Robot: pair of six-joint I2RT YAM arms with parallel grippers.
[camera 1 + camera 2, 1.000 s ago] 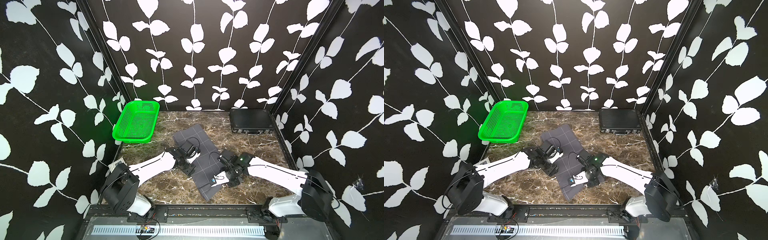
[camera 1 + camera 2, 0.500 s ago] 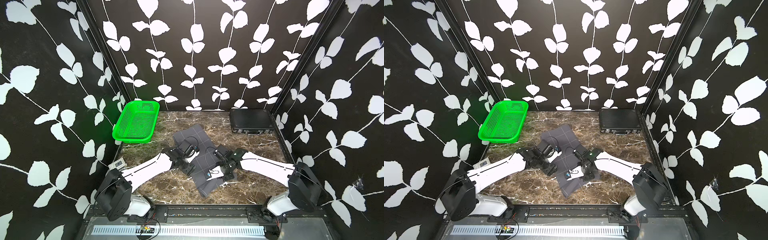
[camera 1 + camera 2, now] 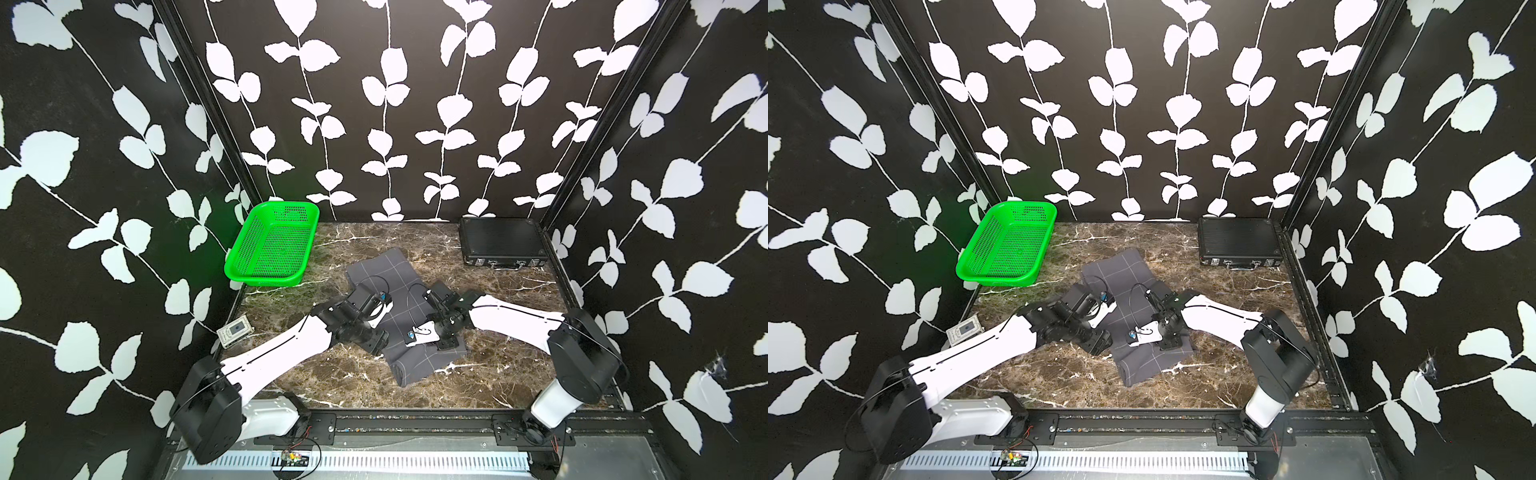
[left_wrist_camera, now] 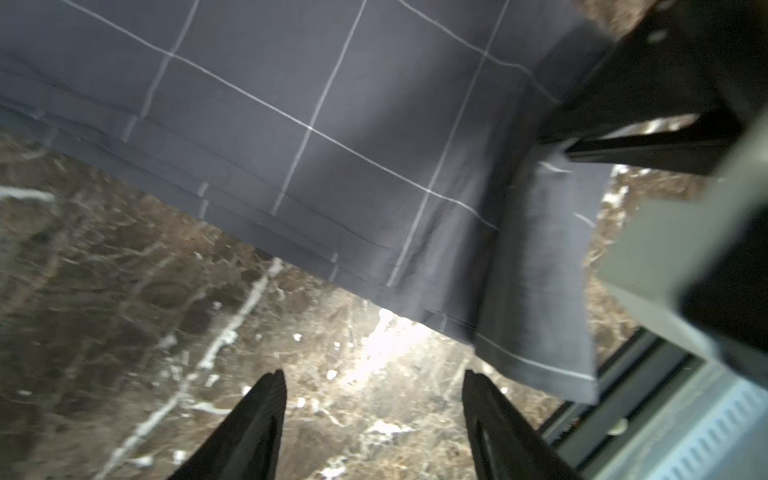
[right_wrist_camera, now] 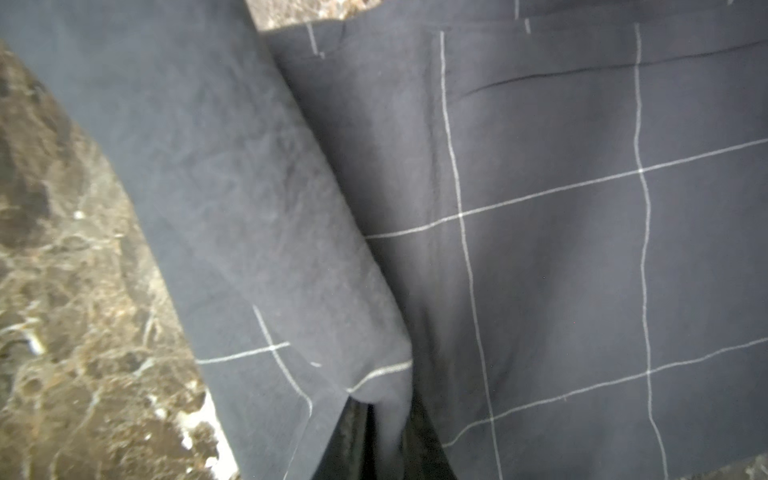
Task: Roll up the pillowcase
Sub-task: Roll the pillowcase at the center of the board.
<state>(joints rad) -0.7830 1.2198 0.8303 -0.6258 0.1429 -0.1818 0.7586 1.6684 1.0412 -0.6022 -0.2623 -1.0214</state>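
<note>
The pillowcase [image 3: 401, 309], dark grey with thin white grid lines, lies lengthwise on the marble table [image 3: 498, 365] in both top views; its near end [image 3: 1142, 368] is folded over on itself. My right gripper [image 3: 448, 344] is down on the pillowcase's right side. In the right wrist view this gripper [image 5: 384, 440] is shut on a pinched fold of the pillowcase [image 5: 540, 249]. My left gripper [image 3: 376, 344] sits at the cloth's left edge. In the left wrist view it [image 4: 374, 378] stands open over bare marble, just short of the pillowcase's hem [image 4: 332, 166].
A green mesh basket [image 3: 270, 249] stands at the back left. A rigid black case with latches [image 3: 500, 243] lies at the back right. A small white device [image 3: 235, 330] rests by the table's left edge. Patterned walls enclose three sides.
My right gripper moved left and away from the front edge, drawing the near end of the pillowcase up over itself. The left gripper shifted slightly and stayed open.
</note>
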